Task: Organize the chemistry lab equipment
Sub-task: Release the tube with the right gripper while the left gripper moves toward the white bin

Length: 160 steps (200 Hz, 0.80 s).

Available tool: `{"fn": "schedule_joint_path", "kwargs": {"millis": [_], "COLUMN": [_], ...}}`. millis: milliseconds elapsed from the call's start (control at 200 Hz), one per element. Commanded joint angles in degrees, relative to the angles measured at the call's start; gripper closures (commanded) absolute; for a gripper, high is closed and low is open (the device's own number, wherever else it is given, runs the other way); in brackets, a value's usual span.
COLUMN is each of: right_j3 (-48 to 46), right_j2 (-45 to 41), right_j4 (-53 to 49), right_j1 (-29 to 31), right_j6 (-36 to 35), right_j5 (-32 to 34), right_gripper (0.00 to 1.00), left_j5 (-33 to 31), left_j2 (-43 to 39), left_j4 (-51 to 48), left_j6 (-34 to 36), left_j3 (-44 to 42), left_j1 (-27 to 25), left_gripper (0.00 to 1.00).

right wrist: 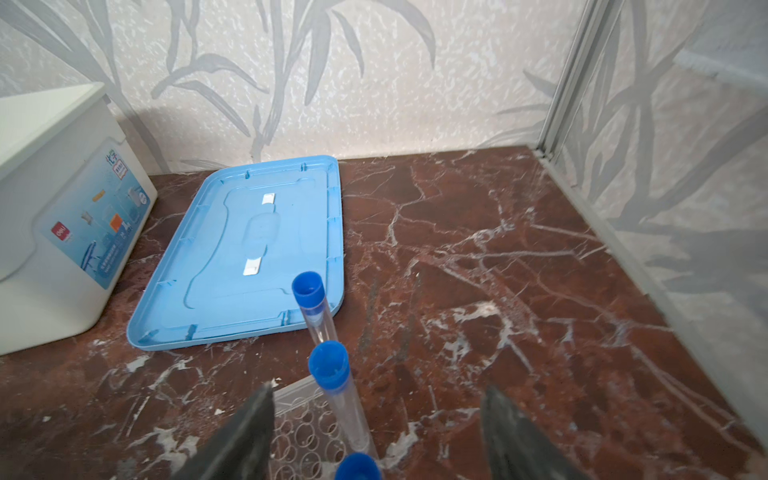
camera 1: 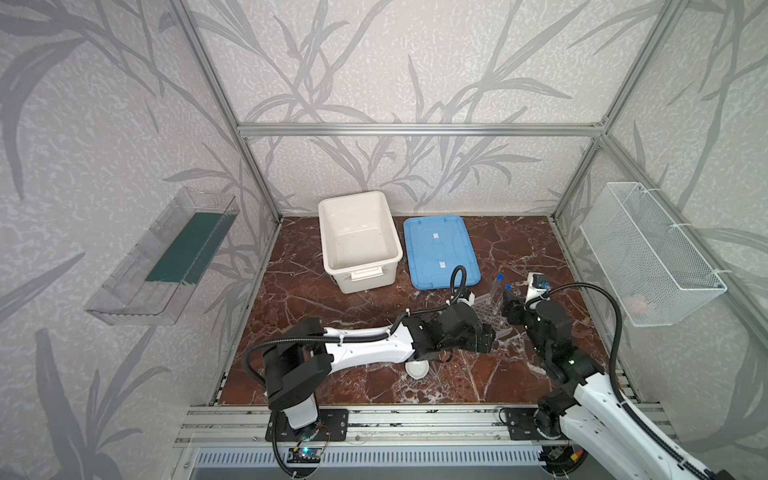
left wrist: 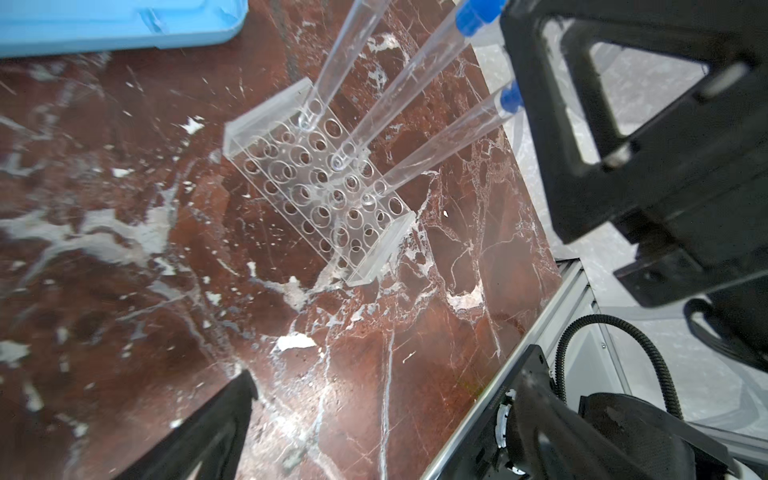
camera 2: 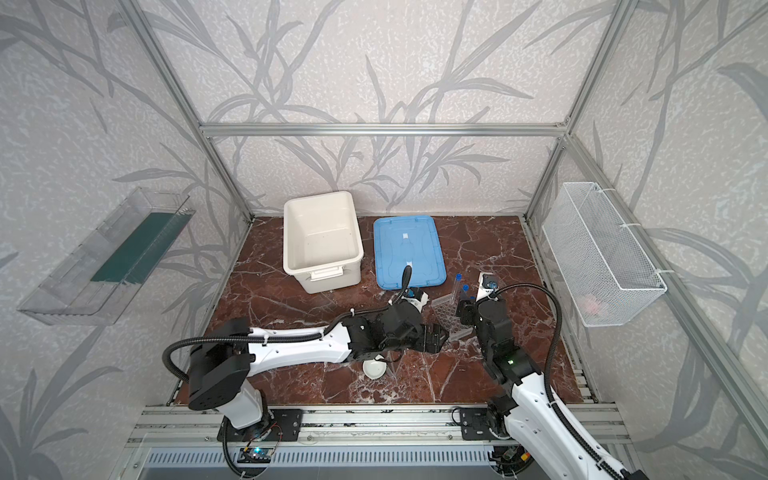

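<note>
- In a top view: left gripper (camera 1: 488, 337) sits low beside the clear tube rack (camera 1: 484, 309); right gripper (camera 1: 508, 305) stands at the rack's far side. White dish (camera 1: 417, 369) lies apart, under the left arm. White tub (camera 1: 365, 278) and blue lid (camera 1: 440, 253) sit side by side at the back.
- Left wrist view: three test tubes (left wrist: 399, 91) show seated in rack holes, leaning. Left jaws are spread wide, holding nothing.
- Right wrist view: blue caps (right wrist: 328, 365) line up between widely parted fingers (right wrist: 249, 432); nothing gripped.
- Surface: red-brown marble table (camera 1: 332, 316), white-veined. Leaf-patterned walls, wire basket (camera 1: 648, 257) on the right wall.
</note>
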Motion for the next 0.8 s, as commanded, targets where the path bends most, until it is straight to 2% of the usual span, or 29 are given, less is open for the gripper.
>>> {"fn": "schedule_joint_path", "kwargs": {"millis": [0,100,200,295,370,475,610,715,795], "right_j3": [5.38,9.37,14.74,19.76,23.71,28.60,33.98,38.78,42.43], "right_j2": [-2.48,-2.05,-0.45,1.87,5.20,10.56,18.12,25.51,30.95], "right_j4": [-7.67,-11.26,-14.99,-17.84,-20.35,-22.31,-21.33,-20.81,-20.56], "right_j1": [-0.34,-0.34,-0.34,-0.17,1.20,7.77,18.47,23.89,26.91], "right_j6": [2.22,4.62,2.88,2.56,0.85,-1.04,-3.77,-4.35,-4.19], "right_j5": [-2.82,-9.31,-16.55,-18.88,-20.08,-15.34,-7.89,-6.38,-6.37], "right_gripper": [0.01,0.01,0.01,0.01,0.00,0.01,0.01,0.01,0.01], "left_j5": [-5.38,-6.28,-9.47,-9.10,-8.89,-1.46,-5.04,-0.56,-2.58], "left_j2": [-7.91,-14.36,-21.10,-25.88,-27.32,-25.52,-21.71,-18.71,-15.80], "left_j4": [-7.04,-11.65,-15.86,-20.41,-26.35,-34.79,-43.14,-44.31,-46.85], "left_j6": [5.07,8.27,12.99,18.08,18.02,16.86,17.91,16.32,17.44], "left_j3": [3.21,3.90,4.00,5.17,7.51,11.96,17.13,18.36,21.07], "left_j1": [2.47,6.39,10.34,15.30,21.12,31.21,38.66,47.57,51.87], "left_gripper": [0.01,0.01,0.03,0.04,0.01,0.01,0.01,0.04,0.05]}}
